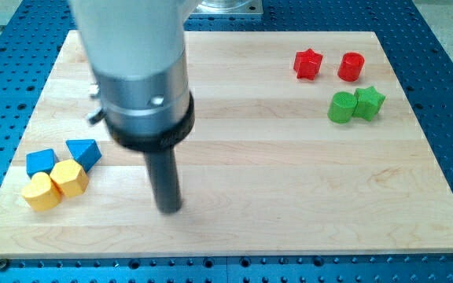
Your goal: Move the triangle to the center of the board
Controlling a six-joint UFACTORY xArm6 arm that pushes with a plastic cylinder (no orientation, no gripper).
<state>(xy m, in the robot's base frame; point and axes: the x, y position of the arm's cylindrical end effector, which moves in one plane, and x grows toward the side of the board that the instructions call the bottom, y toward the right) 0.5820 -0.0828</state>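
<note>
My tip (pixel 169 209) is a bare rod with nothing to spread or pinch, resting on the board (pixel 274 189) near the view's bottom, right of the yellow blocks (pixel 56 185). Behind them sits the blue triangle (pixel 84 152), beside a blue block (pixel 41 162). I judge this the approach: next I must get to its left and push rightward toward the centre.

You are looking at a pale wooden board (pixel 274 165) on a blue perforated table (pixel 447 86). To the view's left of my tip (pixel 169 209) lie a blue triangular block (pixel 84 152), a blue cube-like block (pixel 41 161) and two yellow chunky blocks (pixel 70 178) (pixel 39 191), bunched together. Well off toward the view's upper right sit a red star block (pixel 307 64), a red cylinder (pixel 351 67), a green cylinder (pixel 341 107) and a green star block (pixel 369 103).
</note>
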